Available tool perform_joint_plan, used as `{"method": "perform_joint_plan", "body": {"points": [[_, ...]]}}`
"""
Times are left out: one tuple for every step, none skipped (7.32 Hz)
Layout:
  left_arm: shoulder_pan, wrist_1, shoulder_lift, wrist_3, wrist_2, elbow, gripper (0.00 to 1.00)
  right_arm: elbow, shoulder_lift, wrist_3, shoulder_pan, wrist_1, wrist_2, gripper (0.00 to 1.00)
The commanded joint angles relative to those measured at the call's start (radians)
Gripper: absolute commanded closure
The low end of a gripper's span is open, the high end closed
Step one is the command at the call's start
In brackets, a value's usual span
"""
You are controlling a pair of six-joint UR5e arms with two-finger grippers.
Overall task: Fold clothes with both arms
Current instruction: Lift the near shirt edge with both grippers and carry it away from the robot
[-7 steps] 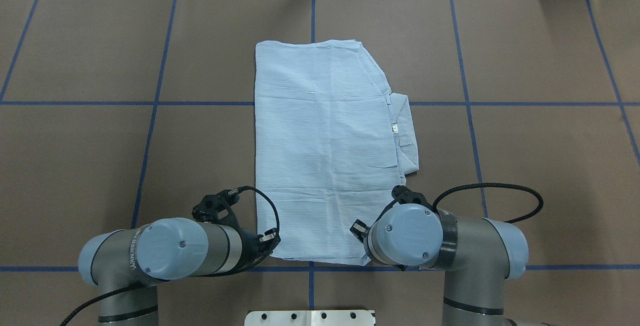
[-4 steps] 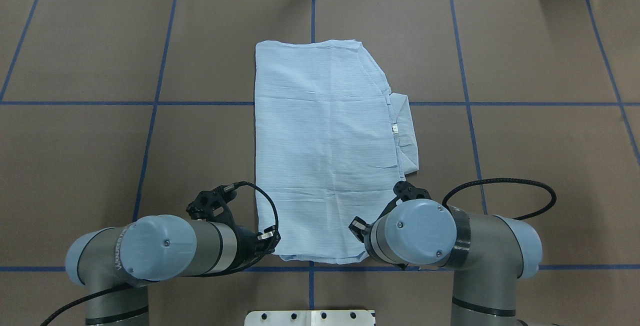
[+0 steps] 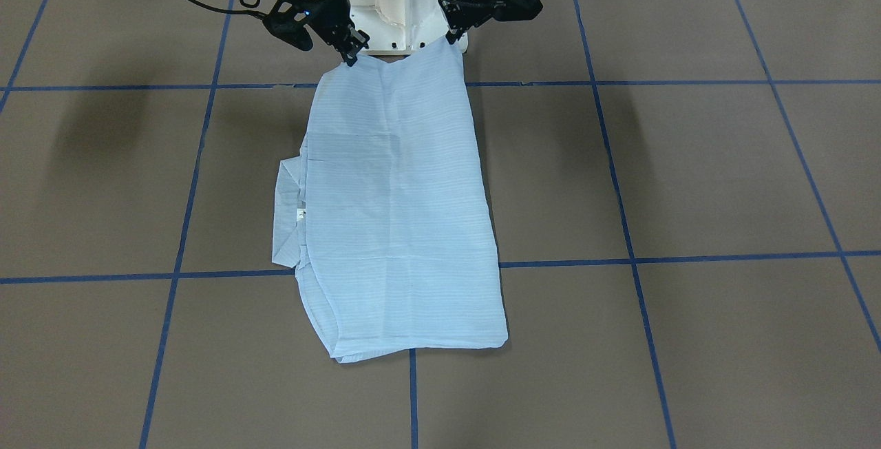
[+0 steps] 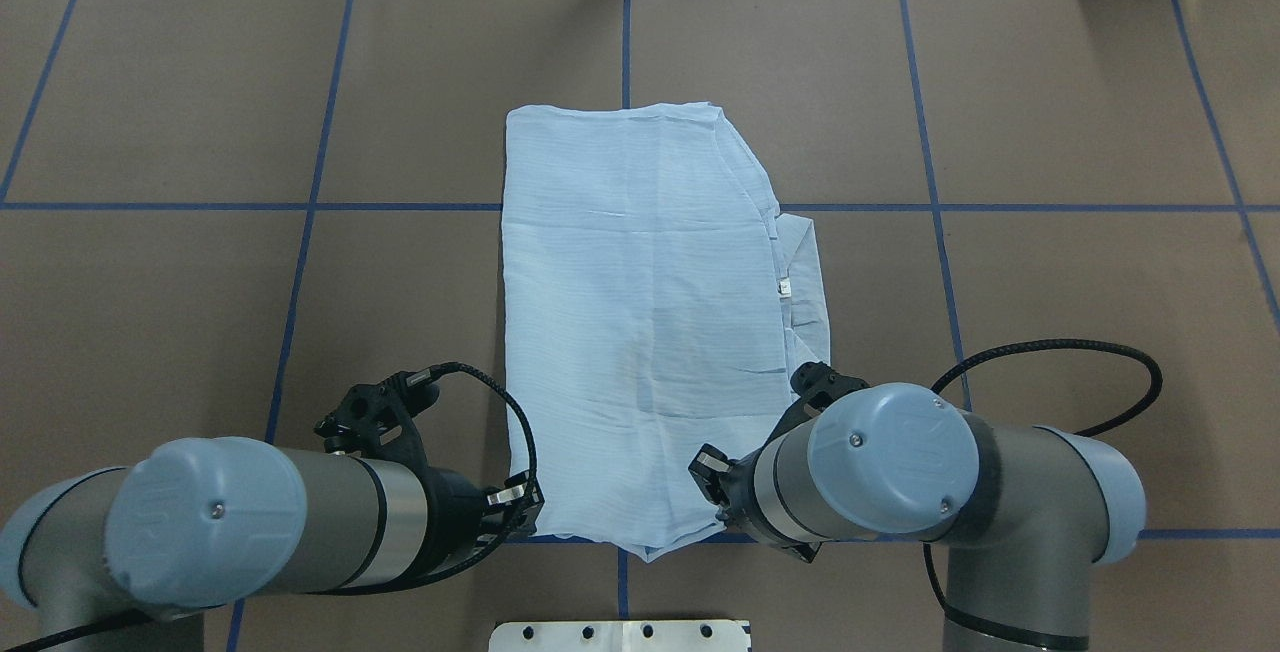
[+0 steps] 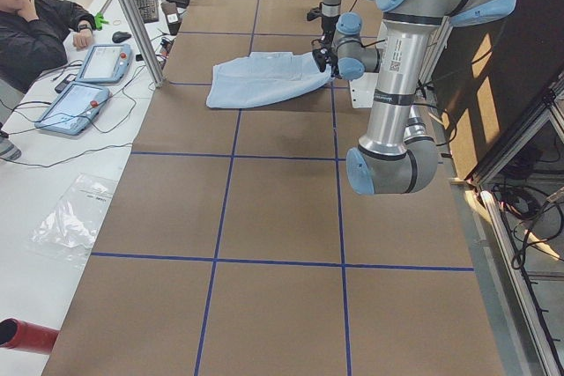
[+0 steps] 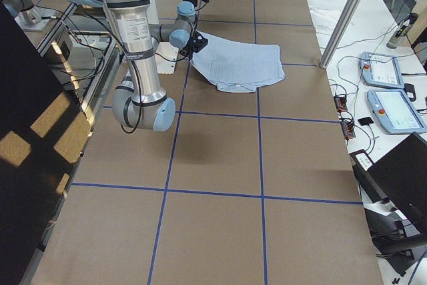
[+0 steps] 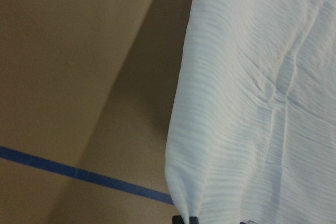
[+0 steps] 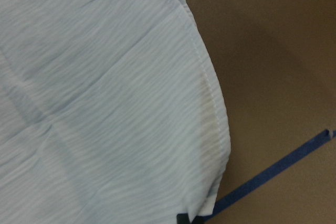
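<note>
Light-blue crinkled striped shirt [image 4: 640,332] lies folded at the centre of the brown blue-taped table [image 4: 1050,112], its collar edge toward the robot's right. Black two-finger left gripper [image 3: 453,39] and black two-finger right gripper [image 3: 352,56] each clench one near corner. The near edge is raised off the table; the far end rests flat.

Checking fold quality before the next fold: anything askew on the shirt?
Yes. The collar with its white tag pokes out past the folded edge on the robot's right side, and the far right corner slants, so the shirt isn't a clean rectangle. The left gripper and right gripper pinch the near corners.
</note>
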Motion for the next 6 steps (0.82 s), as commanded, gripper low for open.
{"method": "perform_joint_plan", "body": {"points": [[0.046,0.092,-0.002,-0.007,-0.003,-0.091,1.0,0.063,-0.001,0.0,0.029,0.002,0.159,1.0],[0.06,0.094,-0.001,-0.007,-0.003,-0.097,1.0,0.082,-0.001,-0.001,0.024,0.001,0.161,1.0],[0.058,0.101,0.001,-0.007,-0.003,-0.101,1.0,0.073,0.002,-0.003,0.03,0.001,0.161,1.0],[0.039,0.117,0.001,0.005,-0.017,-0.093,1.0,0.048,0.007,-0.029,0.073,0.001,0.164,1.0],[-0.024,0.117,-0.008,0.075,-0.02,-0.06,1.0,0.01,0.016,-0.091,0.12,0.001,0.155,1.0],[-0.123,0.118,-0.01,0.141,-0.044,-0.043,1.0,-0.01,0.018,-0.139,0.168,0.001,0.152,1.0]]}}
